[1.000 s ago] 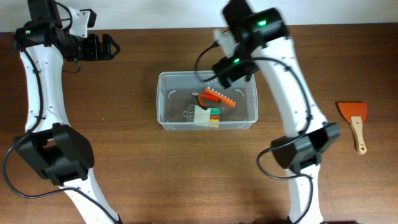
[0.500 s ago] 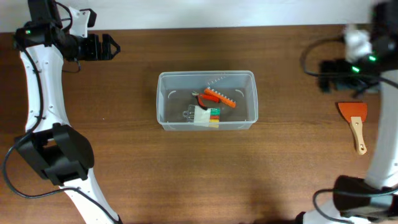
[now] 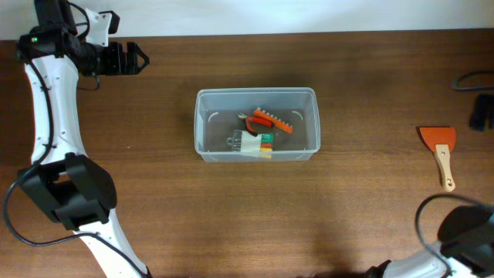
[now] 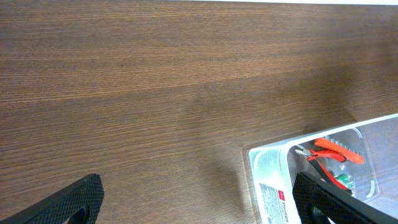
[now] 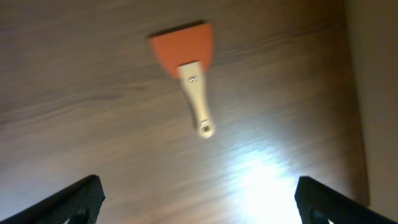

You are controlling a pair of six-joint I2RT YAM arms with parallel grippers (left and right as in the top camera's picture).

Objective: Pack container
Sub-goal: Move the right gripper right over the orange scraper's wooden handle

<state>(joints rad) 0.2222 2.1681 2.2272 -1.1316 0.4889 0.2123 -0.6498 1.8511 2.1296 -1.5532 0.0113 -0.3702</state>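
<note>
The clear plastic container [image 3: 202, 123] sits mid-table, holding orange-handled pliers [image 3: 272, 120] and a white pack with coloured bits [image 3: 256, 144]. It also shows in the left wrist view [image 4: 264, 167] at lower right. An orange scraper with a pale handle [image 3: 440, 150] lies on the table at the far right, and in the right wrist view [image 5: 189, 68]. My left gripper [image 3: 140, 59] is open and empty at the back left, far from the container. My right gripper [image 5: 199, 202] is open and empty above the table near the scraper; only a dark part shows at the overhead view's right edge [image 3: 482, 112].
The table's back edge and a white wall run along the top [image 3: 231, 15]. My right arm's black cable [image 3: 471, 79] shows at the far right edge. My right arm's base [image 3: 463, 232] is at the lower right.
My right arm has swung from over the container to the far right, mostly leaving the overhead view. The left arm and the container's contents have not moved.
</note>
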